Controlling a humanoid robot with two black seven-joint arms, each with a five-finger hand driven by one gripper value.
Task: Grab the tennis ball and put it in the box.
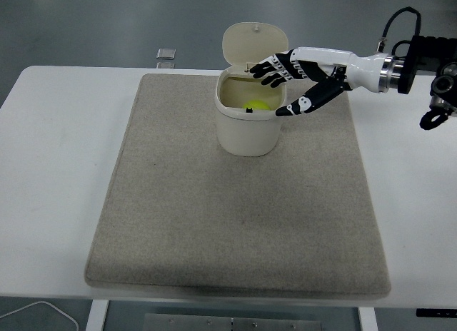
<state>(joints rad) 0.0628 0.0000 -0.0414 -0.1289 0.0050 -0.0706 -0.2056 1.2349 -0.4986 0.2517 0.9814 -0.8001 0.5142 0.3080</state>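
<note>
Hovering right hand [303, 78] spreads fingers [271, 68] over box [247, 131].

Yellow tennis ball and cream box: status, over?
Right hand open, empty, at the cream lidded box rim. Yellow tennis ball inside box, lid up. Left arm out of view. Nothing obstructing.

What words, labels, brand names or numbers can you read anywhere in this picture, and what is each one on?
None can be read.
The cream plastic box with its hinged lid, the yellow tennis ball inside it, the grey felt mat and the white table show no print.
The small clear object beyond the mat is too small to tell.
</note>
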